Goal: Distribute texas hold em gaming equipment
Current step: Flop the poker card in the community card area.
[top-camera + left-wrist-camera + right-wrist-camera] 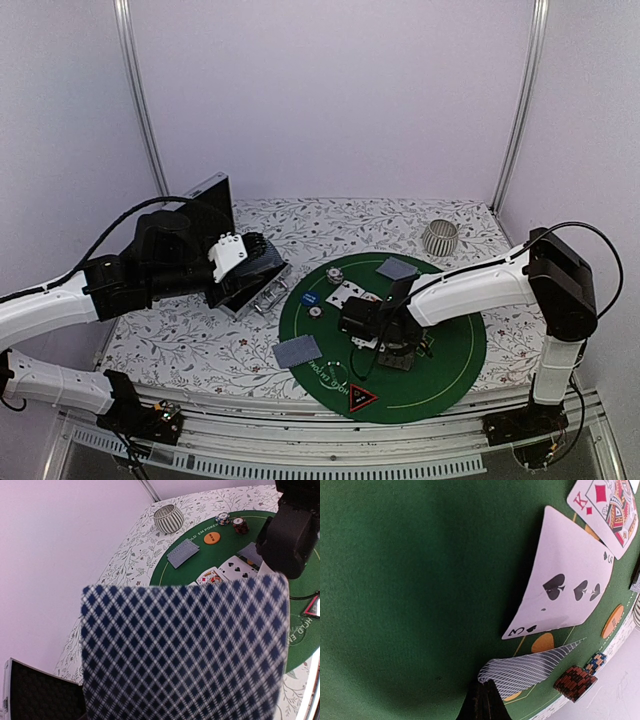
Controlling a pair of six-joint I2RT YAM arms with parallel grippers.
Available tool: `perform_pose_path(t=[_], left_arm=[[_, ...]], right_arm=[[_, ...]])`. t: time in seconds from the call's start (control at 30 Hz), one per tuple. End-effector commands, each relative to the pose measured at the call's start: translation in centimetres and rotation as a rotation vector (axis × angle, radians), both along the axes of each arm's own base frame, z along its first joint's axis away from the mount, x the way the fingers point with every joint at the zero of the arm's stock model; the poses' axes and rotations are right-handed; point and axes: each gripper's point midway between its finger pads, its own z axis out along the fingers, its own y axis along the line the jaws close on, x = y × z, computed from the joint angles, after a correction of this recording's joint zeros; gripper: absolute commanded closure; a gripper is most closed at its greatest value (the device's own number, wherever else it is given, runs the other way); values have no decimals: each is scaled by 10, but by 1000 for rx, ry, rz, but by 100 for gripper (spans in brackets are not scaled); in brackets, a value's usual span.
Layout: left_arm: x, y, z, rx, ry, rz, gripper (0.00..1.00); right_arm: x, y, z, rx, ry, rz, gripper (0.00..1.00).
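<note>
Now, left gripper (262, 272): out at nine o'clock off the round green felt mat (450, 350), clamped on a blue diamond-backed playing card (185, 650) held clear of the table.
Right gripper (481, 702): pinched closed on a grey-blue-backed playing card, tips low over the felt near the centre.
Dealt cards: face-up three of spades (565, 590) and king of diamonds (607, 510) lie mid-mat. A face-down grey-blue-backed card (297, 350) sits at eight o'clock, and a second face-down card (396, 268) at twelve.
Striped poker chip stack (575, 680): by the rim, toward eleven.
Risk: I'd guess the left arm, reaching in, could clip the right one parked mid-mat.
Risk, cards: a shallow pinch could drop a held card, and closed tips dragging could scoot the spades.
</note>
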Motion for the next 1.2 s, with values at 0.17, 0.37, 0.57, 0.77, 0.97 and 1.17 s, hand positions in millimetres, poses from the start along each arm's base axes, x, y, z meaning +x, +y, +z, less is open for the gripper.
perform_pose_path(t=[0.17,0.37,0.57,0.77,0.97,1.17], left_arm=[[-1,-3,1,-11,-5,-12,58],[-1,-4,1,-12,-5,-14,58],[-1,-3,2,-13,-6,-12,58],[-2,-4,2,-15,-6,-16,58],[-3,-4,1,-9,-6,-23,58],[-4,-5,-2,-1,-1,-35,58]], right_arm=[[8,-2,-11,-36,-2,9,98],[11,9,-3,1,-4,4,97],[10,11,-2,7,2,-9,84],[7,14,14,49,-5,-26,61],[10,51,83,321,-59,-29,1],[27,105,201,897,-36,-48,1]])
